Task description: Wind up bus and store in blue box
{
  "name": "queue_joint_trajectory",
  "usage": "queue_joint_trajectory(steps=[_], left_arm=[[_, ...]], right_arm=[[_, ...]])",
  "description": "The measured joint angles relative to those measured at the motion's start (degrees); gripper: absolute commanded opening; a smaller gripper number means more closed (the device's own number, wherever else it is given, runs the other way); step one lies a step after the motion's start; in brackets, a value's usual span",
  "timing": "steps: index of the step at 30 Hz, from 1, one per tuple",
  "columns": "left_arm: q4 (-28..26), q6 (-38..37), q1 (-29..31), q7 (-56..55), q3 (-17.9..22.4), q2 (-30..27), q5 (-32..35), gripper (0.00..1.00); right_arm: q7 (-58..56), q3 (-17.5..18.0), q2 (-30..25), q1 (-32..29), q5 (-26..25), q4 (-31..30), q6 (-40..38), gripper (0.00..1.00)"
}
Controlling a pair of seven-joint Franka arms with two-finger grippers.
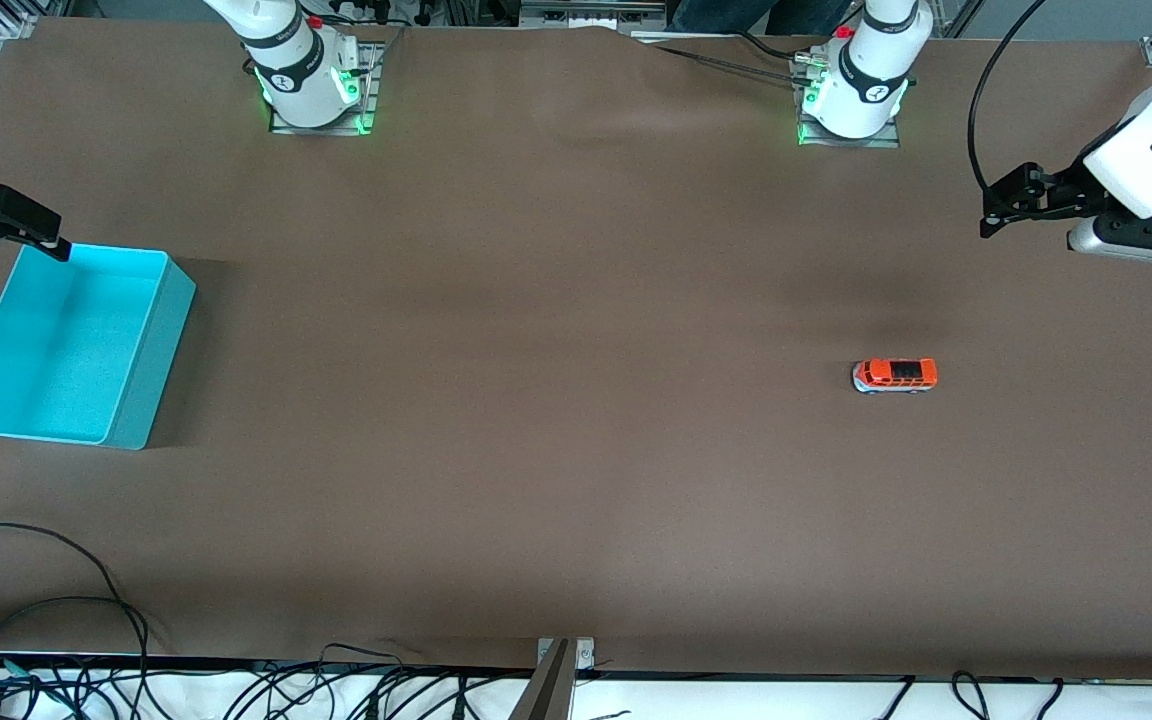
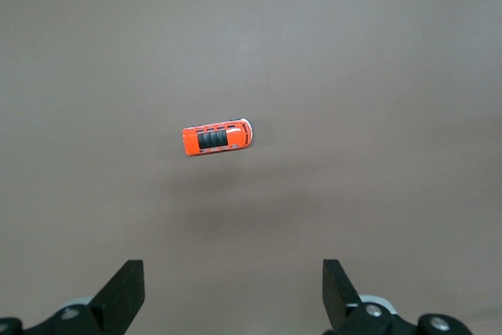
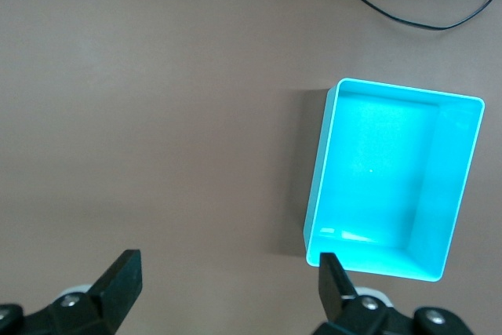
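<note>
The left gripper (image 1: 988,222) hangs in the air at the far right edge of the front view, in the upper part of the frame, over bare brown table (image 1: 576,450) at the left arm's end. Its two black fingers (image 2: 125,292) stand wide apart at the bottom of the left wrist view and hold nothing. The right gripper (image 1: 51,240) hangs at the far left edge of the front view, also in the upper part, its tips over the rim of the blue box (image 1: 151,375). Its fingers (image 3: 121,280) are likewise spread wide and empty, seen at the bottom of the right wrist view. The bus (image 1: 895,376), a small orange toy with a dark roof and pale lower body, sits upright on its wheels right of centre in the front view, slightly below the middle, well apart from both grippers. In the left wrist view the bus (image 2: 218,138) lies just left of centre. The blue box stands open and empty at the right arm's end of the table, at the middle left of the front view, and lies in the right half of the right wrist view (image 3: 463,186). Black cables (image 1: 56,610) loop across the lower left corner of the front view.
</note>
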Motion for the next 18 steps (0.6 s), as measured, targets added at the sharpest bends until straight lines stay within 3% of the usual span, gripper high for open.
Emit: queue_joint_trajectory(steps=[18], left_arm=[[0.0, 0.0, 0.0, 0.0, 0.0, 0.0, 0.0, 1.0]], right_arm=[[0.0, 0.2, 0.0, 0.0, 0.0, 0.0, 0.0, 1.0]])
